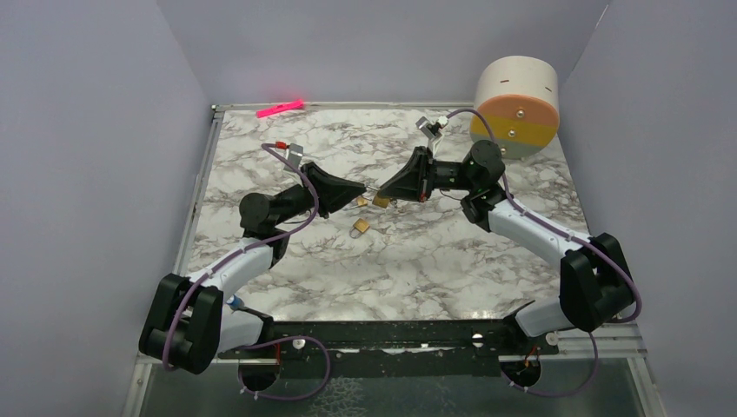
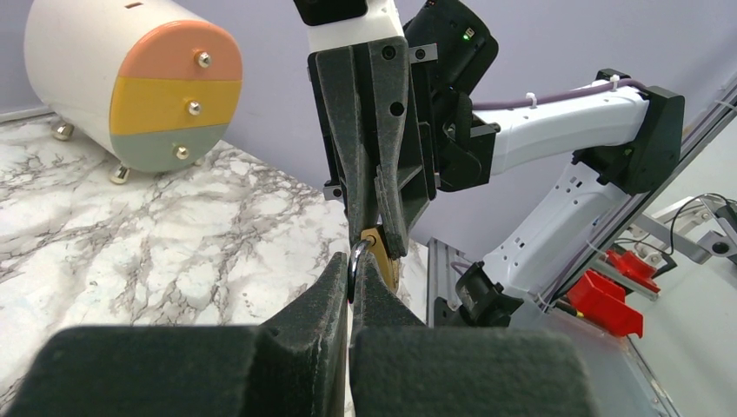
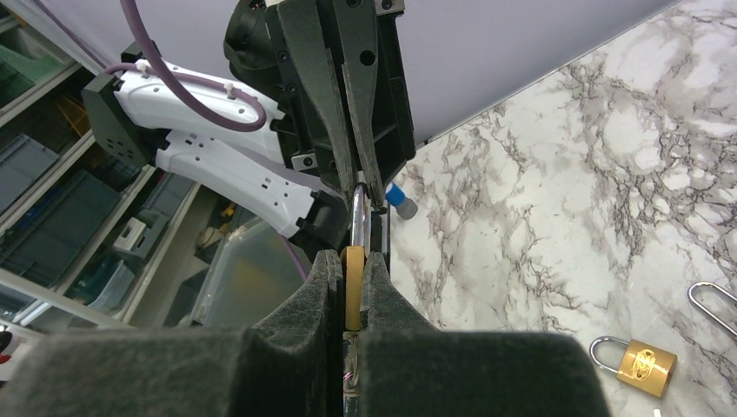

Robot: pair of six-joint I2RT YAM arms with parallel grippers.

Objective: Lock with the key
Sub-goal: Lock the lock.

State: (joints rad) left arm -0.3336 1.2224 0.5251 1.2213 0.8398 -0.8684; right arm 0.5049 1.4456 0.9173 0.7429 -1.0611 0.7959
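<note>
A small brass padlock (image 2: 383, 254) hangs in the air between my two grippers over the middle of the marble table. My left gripper (image 2: 350, 276) is shut on its silver shackle (image 2: 357, 257). My right gripper (image 3: 352, 271) is shut on the flat brass body (image 3: 352, 291), and the shackle (image 3: 357, 210) runs from there up into the left fingers (image 3: 323, 104). From above, both gripper tips meet at the padlock (image 1: 380, 200). A sliver of shiny metal (image 3: 349, 380) shows deep between the right fingers behind the body. I cannot tell whether it is the key.
A second brass padlock (image 1: 360, 228) lies on the marble just in front of the grippers, also seen from the right wrist (image 3: 645, 365). Another small brass piece (image 1: 361, 201) lies beside the tips. A drum with a pink, yellow and green face (image 1: 517, 109) stands back right. A pink marker (image 1: 280, 109) lies back left.
</note>
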